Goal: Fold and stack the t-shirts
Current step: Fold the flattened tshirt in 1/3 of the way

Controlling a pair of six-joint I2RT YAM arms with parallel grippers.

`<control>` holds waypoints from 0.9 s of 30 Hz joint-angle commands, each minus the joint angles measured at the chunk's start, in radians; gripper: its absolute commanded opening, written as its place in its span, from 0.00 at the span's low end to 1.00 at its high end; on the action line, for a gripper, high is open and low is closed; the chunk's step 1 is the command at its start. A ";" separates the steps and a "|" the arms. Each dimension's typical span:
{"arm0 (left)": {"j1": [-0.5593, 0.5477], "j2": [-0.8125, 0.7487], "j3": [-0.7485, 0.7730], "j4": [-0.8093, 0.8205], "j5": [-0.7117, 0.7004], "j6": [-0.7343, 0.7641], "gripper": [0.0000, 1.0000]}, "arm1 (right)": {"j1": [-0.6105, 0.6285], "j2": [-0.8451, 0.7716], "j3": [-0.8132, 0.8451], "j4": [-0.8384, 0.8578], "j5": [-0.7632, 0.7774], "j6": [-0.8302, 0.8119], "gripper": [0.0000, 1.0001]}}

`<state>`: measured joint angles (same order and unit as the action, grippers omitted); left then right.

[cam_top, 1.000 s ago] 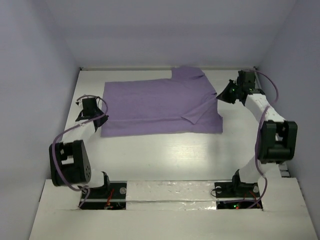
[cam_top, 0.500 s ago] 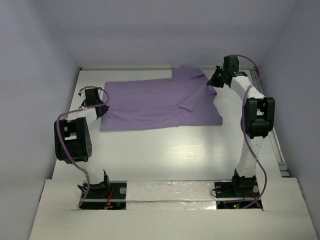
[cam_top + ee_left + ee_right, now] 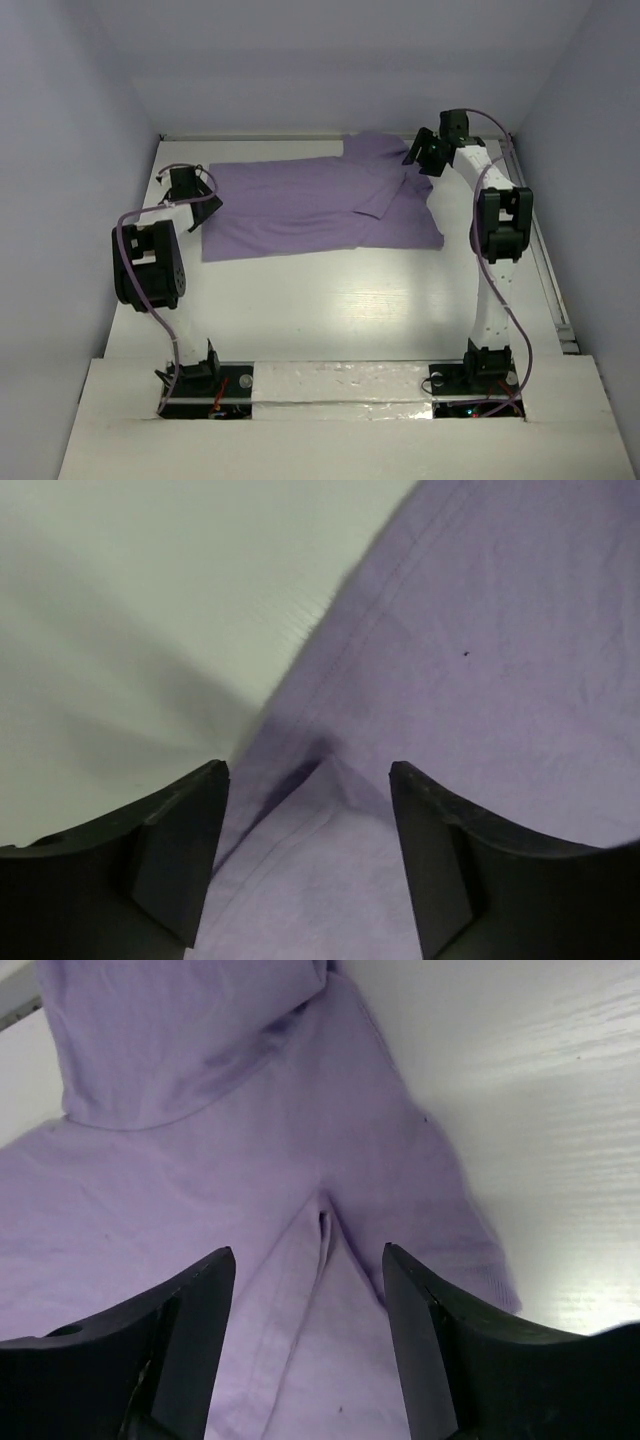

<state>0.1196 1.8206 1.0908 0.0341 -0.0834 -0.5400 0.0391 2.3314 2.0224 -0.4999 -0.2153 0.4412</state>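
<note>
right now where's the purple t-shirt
In the top view the purple t-shirt lies spread across the far half of the table, between the left claw at its left edge and the right claw at its far right corner.

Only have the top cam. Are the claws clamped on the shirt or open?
Observer: Left claw is open. Its wrist view shows a small raised pucker at the t-shirt hem between the fingers, untouched.
Operator: Right one?
Observer: Right claw is open too, with a narrow ridge of fabric standing between its fingers and neither touching it.
Operator: Is the left over cloth or table?
Observer: It straddles the edge: one finger over bare table beside the hem, the other over cloth.
</note>
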 commanded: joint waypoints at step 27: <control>0.166 -0.339 -0.502 0.055 0.281 -0.054 0.50 | -0.226 -0.831 -1.315 0.431 -0.088 0.178 0.57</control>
<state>0.2886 1.4380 0.5976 0.1307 0.1871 -0.5930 -0.1909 1.4708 0.6910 -0.1680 -0.2951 0.6247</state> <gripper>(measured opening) 0.508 0.573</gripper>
